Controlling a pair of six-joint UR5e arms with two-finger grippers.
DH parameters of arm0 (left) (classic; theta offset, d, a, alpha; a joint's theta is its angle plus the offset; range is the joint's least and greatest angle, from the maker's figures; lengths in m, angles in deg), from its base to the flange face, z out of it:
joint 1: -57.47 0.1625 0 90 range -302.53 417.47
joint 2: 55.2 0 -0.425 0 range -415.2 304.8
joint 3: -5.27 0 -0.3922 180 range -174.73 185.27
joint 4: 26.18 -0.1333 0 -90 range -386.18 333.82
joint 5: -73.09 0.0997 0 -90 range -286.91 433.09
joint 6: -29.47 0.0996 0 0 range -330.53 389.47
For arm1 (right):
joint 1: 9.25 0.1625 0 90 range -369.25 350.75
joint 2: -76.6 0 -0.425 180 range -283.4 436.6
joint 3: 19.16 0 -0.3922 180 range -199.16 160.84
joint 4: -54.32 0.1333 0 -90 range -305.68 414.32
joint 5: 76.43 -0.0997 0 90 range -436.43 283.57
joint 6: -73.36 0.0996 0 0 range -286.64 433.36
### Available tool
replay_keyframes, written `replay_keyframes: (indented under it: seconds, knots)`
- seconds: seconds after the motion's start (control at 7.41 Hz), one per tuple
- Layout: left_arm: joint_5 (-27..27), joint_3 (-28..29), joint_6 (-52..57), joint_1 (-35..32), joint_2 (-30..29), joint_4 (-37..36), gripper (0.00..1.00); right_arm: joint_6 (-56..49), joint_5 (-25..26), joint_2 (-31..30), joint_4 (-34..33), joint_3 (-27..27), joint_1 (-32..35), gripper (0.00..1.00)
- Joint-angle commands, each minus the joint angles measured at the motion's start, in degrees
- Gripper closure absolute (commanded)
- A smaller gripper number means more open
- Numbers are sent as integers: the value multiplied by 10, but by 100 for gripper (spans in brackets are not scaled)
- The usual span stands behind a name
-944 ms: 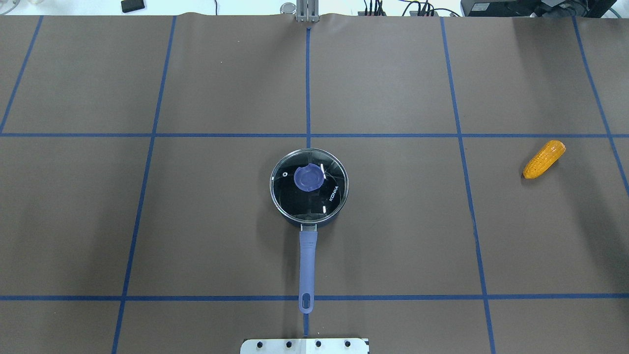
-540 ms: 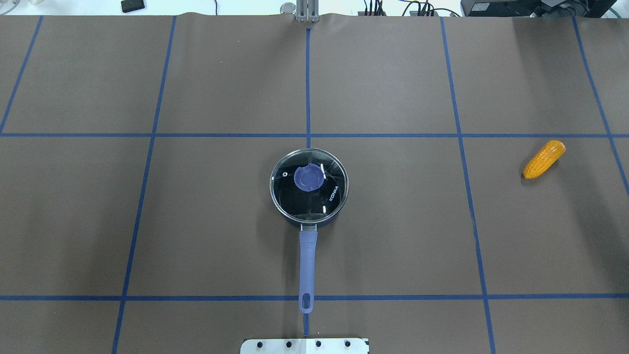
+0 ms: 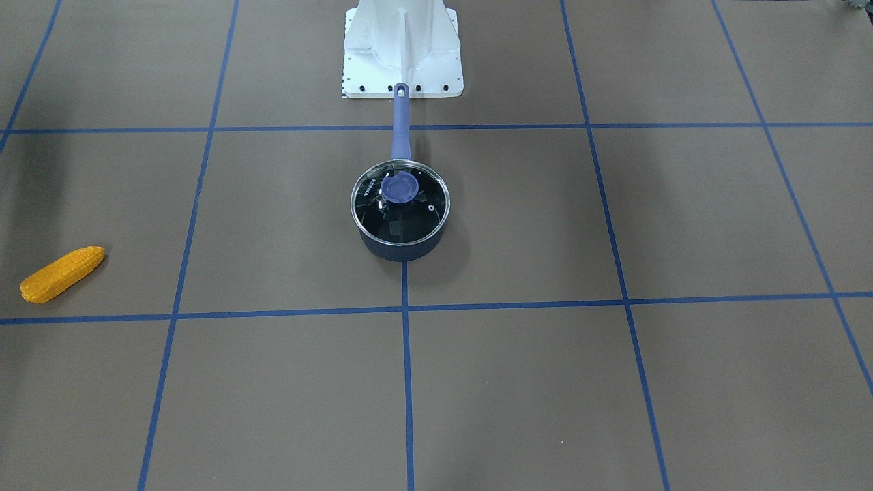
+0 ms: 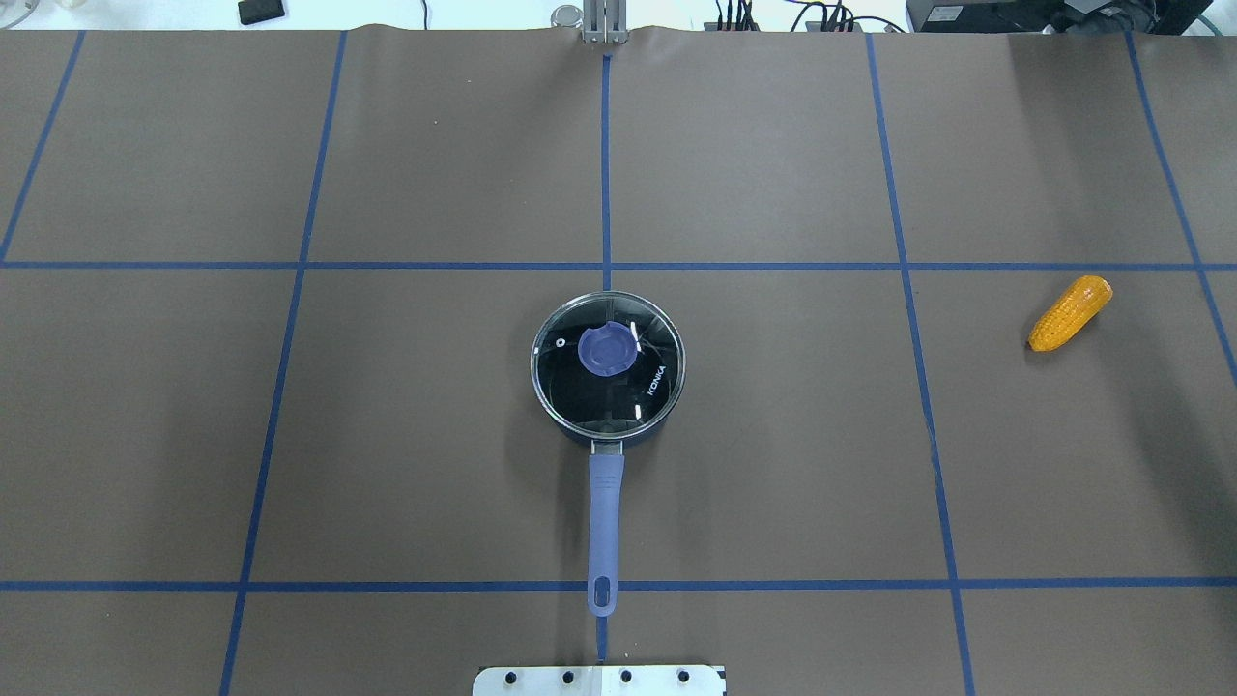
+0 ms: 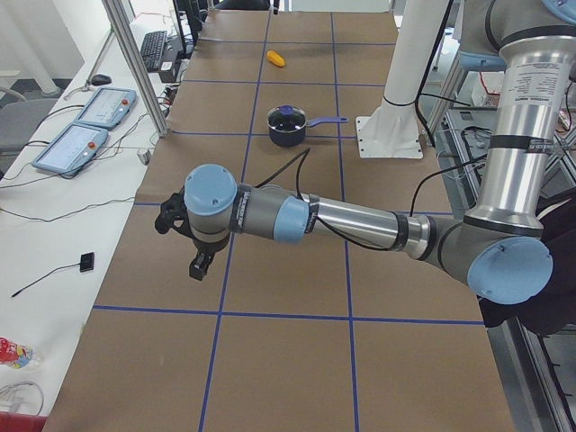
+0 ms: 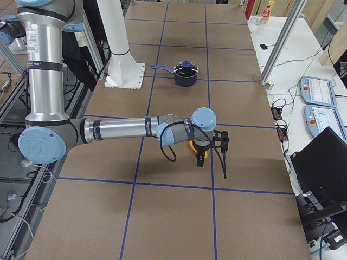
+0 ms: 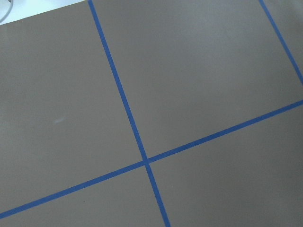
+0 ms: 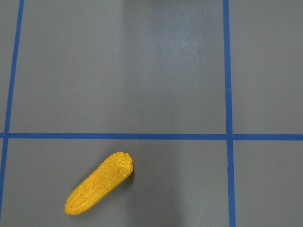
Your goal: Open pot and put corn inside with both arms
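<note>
the corn [image 8: 99,189] lies flat on the bench [image 4: 773,435], below the right tool [image 6: 201,157] and a little off to one side of its wrist camera's centre. it is judged to be light and stiff, probably moulded plastic. some grip is offered by its bumpy kernels, but a pinch near the thin end could be squeezed off by the taper. it is best taken across its thick middle, with the fingers set square to its long axis.

the pot [image 4: 607,362] stands well apart from both tools, closed under a glass lid [image 4: 638,387]. the lid is judged slick and breakable and is best lifted by its blue knob [image 4: 607,350].

both the right tool and the left tool [image 5: 196,268] are open; nothing is seen to be held.

against the earlier overhead frames nothing is changed: corn and pot are found in the same places, and no arm is seen in that view.
</note>
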Motion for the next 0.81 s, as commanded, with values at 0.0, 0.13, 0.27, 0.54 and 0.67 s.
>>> replay_keyframes:
  seconds: [0.0, 0.13, 0.27, 0.54, 0.67]
  knots:
    - [4, -48, -140, 62, -39, -2, 2, 118, 28, 20, 3, 7, -59, 0]
    - [5, -54, -193, 87, -66, -4, 2, 152, 70, 31, 2, 12, -101, 0]
    - [7, -67, -251, 113, -85, -5, 2, 170, 79, 59, 3, 36, -108, 0]
    - [59, -114, -388, 199, -115, -6, 2, 172, 79, 103, -5, 78, -118, 0]
    - [92, -141, -464, 253, -140, -24, 2, 172, 80, 125, -4, 108, -119, 0]
